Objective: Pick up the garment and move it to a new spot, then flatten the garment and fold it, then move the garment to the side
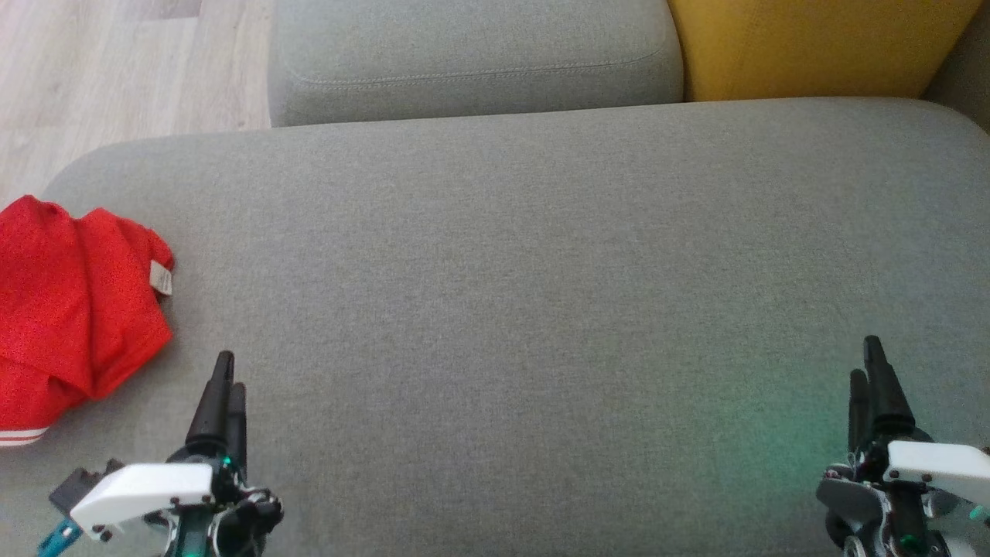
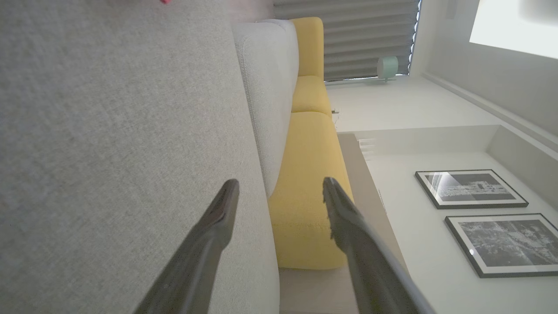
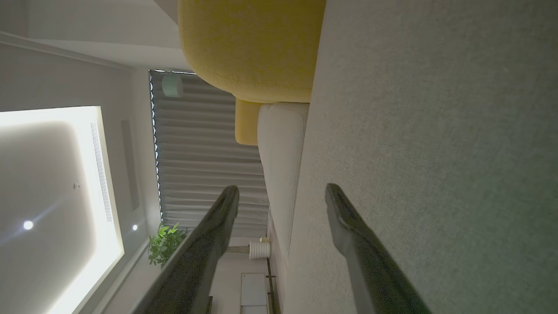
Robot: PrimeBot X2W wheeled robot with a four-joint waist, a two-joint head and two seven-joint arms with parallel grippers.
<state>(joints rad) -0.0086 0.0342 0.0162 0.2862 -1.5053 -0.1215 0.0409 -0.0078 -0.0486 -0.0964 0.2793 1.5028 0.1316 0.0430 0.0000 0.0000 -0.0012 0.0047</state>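
Far left, one red garment (image 1: 69, 309): lies crumpled on the grey seat cushion (image 1: 526, 271), cut off by the head view's left edge, with one pale tag (image 1: 161, 277) showing at its right fold and two white stripes (image 1: 19, 437) at the hem. Just right of it and a little lower, apart from the cloth, one left gripper (image 1: 230, 373): hangs over the cushion with nothing between its two dark fingers, spread wide in the left wrist view. At the top edge of that same view, a red sliver (image 2: 165, 1), possibly the garment's edge, too little to tell. Across the middle, only bare grey fabric, with no object between the grippers. Behind it, a strip of pale wooden floor (image 1: 116, 62) at the upper left, then one grey back cushion (image 1: 472, 62), then one yellow cushion (image 1: 812, 46) at the upper right. At the lower right, well apart from the garment, one right gripper (image 1: 865, 360): also spread and holding nothing, above the seat cushion. Farther off, two framed pictures (image 2: 471, 188) in the left wrist view, and one slatted blind (image 3: 205, 152) and one green plant (image 3: 165, 244) in the right wrist view.
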